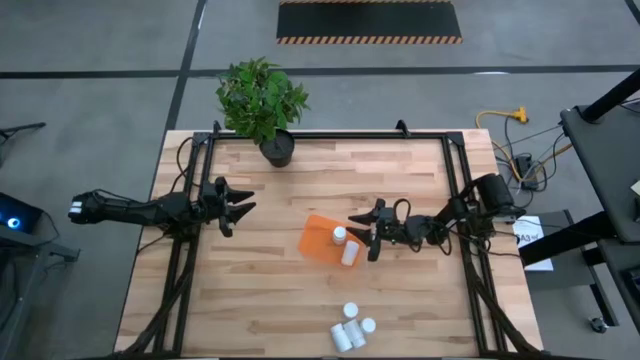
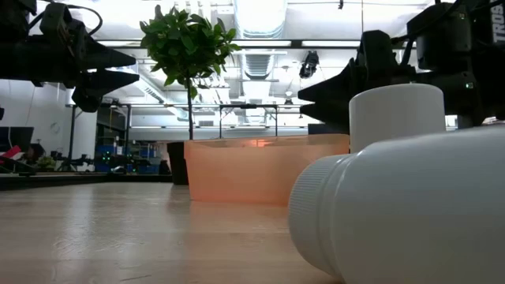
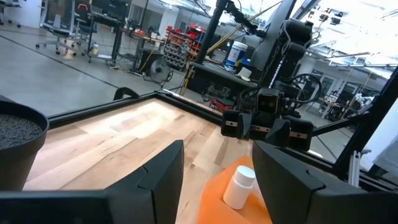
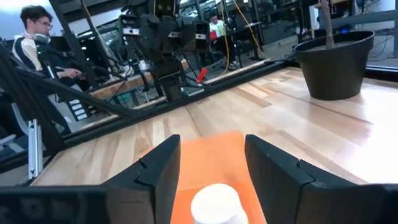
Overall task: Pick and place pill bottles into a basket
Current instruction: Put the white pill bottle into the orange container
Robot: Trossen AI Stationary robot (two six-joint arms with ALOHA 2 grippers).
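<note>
The right gripper [image 1: 366, 238] reaches level over the basket [image 1: 318, 240], fingers parted and empty above a pill bottle [image 1: 340, 235]; the left gripper [image 1: 238, 206] hovers well apart, part-open, empty.

The high view looks straight down on the whole table [image 1: 300, 290] and both arms. The low view sits at table-top height, very near a lying pill bottle [image 2: 410, 213], facing level across to the basket [image 2: 260, 170] and the room. Each wrist view looks forward between its own dark fingers, low over the table, toward the opposite arm. All four views share the basket at the table's middle.
</note>
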